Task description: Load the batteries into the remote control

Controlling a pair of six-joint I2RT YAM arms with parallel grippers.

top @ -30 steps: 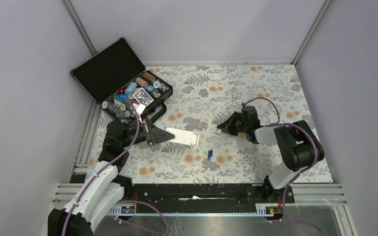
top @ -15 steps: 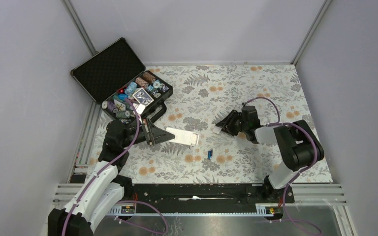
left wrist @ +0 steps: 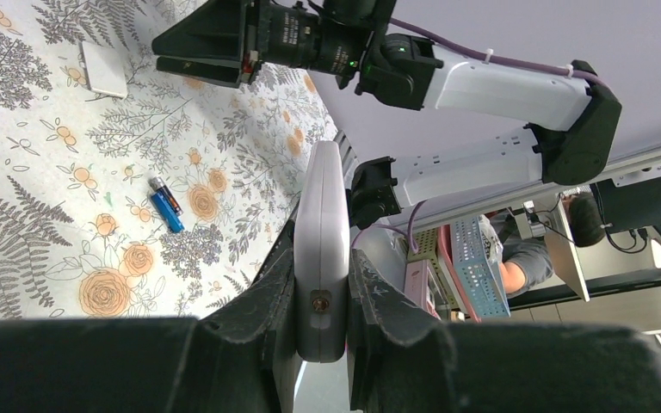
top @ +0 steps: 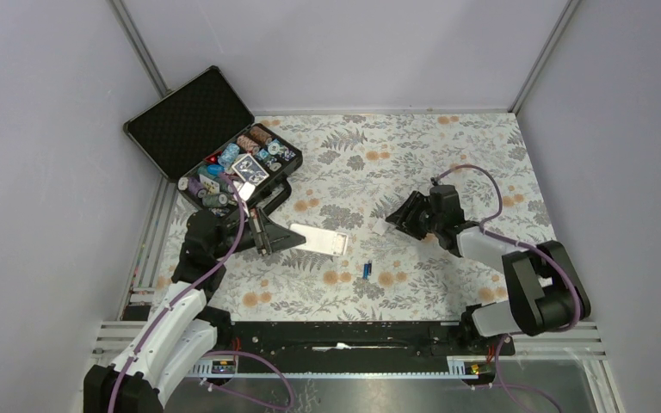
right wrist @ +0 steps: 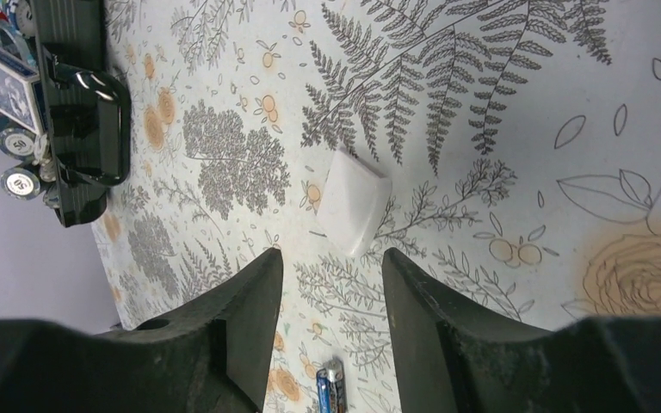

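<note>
White remote control (top: pixel 318 238) is pinched in the left gripper (top: pixel 286 236), arm raised, pointing to three o'clock. The right gripper (top: pixel 396 217) — spread — points to nine o'clock at a white cover (top: pixel 382 227); the batteries (top: pixel 367 269) lie at its seven o'clock.

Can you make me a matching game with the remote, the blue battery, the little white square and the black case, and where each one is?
Things:
1. white rectangular remote control
2. tiny blue cylinder battery
3. small flat white plastic piece
4. open black case

Places:
A. far left, thread spools inside
B. loose on the flowered cloth, mid-table
C. clamped in the left gripper
D. just ahead of the open right gripper

Pairs: 1-C, 2-B, 3-D, 4-A
</note>
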